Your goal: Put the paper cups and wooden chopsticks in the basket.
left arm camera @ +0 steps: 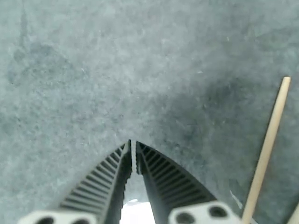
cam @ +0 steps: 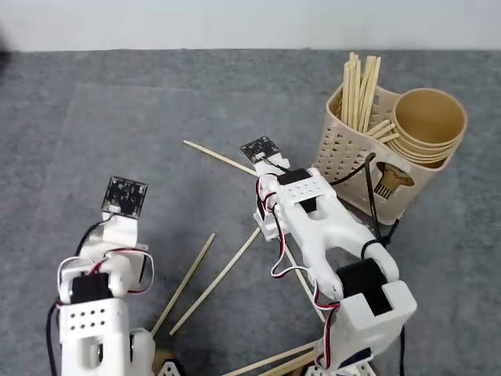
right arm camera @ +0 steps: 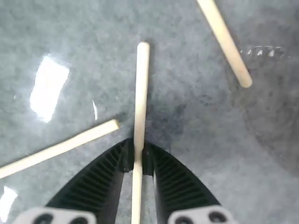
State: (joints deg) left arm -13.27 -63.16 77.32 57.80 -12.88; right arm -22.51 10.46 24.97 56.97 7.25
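My right gripper (right arm camera: pixel 138 151) is shut on a wooden chopstick (right arm camera: pixel 141 88) that lies on the grey mat and points straight ahead of the jaws. In the high view this gripper (cam: pixel 266 223) sits left of the beige basket (cam: pixel 344 157), and the held chopstick (cam: pixel 301 278) runs back under the arm. The basket holds several upright chopsticks (cam: pixel 358 90) and stacked paper cups (cam: pixel 427 125). My left gripper (left arm camera: pixel 133 144) is shut on nothing above bare mat at the lower left (cam: pixel 117 227), with one loose chopstick (left arm camera: pixel 268 149) beside it.
Loose chopsticks lie on the mat: one slanting ahead of the right gripper (cam: pixel 219 158), two between the arms (cam: pixel 184 283) (cam: pixel 215 280), more by the right arm's base (cam: pixel 274 360). A black cable (cam: pixel 369 188) hangs beside the basket.
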